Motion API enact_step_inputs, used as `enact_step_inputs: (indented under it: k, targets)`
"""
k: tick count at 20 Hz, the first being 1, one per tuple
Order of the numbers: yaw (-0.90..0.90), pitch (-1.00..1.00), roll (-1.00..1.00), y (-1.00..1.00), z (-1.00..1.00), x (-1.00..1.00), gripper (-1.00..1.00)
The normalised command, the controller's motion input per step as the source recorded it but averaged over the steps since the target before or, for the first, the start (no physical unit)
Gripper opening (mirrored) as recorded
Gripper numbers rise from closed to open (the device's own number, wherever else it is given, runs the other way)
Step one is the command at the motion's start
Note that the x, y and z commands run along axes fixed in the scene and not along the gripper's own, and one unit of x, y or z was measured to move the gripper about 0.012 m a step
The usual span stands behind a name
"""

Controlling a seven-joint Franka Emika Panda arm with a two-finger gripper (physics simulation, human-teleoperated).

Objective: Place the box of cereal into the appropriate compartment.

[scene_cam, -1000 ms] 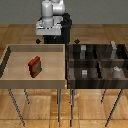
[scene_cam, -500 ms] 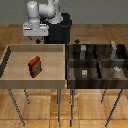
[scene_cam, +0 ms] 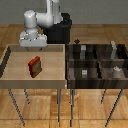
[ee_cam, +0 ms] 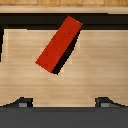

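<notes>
Wooden flooring surrounds two benches on thin legs. On the light bench, the box of cereal (scene_cam: 34,66) (ee_cam: 59,43) lies near the middle of the light tray (scene_cam: 10,75) — red, askew. Above the tray's far edge hangs the gripper (scene_cam: 32,47), fingers (ee_cam: 22,103) spread apart, empty. Beside it sits the dark compartment tray (scene_cam: 97,64), holding small grey blocks (scene_cam: 85,73).

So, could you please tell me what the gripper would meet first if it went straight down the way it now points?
Probably the bare floor of the light wooden tray, behind the small flat red cereal box; the gripper hangs above the tray's far side, so depth is uncertain.
</notes>
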Motion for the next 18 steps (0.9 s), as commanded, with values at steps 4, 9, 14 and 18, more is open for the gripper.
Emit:
enact_step_inputs:
  k: [4,9,14,18]
  targets:
    - [0.00,0.00,0.00,0.00,0.00,0.50,1.00]
    - [0.00,0.00,0.00,0.00,0.00,0.60,1.00]
    - [0.00,0.00,0.00,0.00,0.00,0.00,1.00]
    - [0.00,0.00,0.00,0.00,-0.25,0.00,1.00]
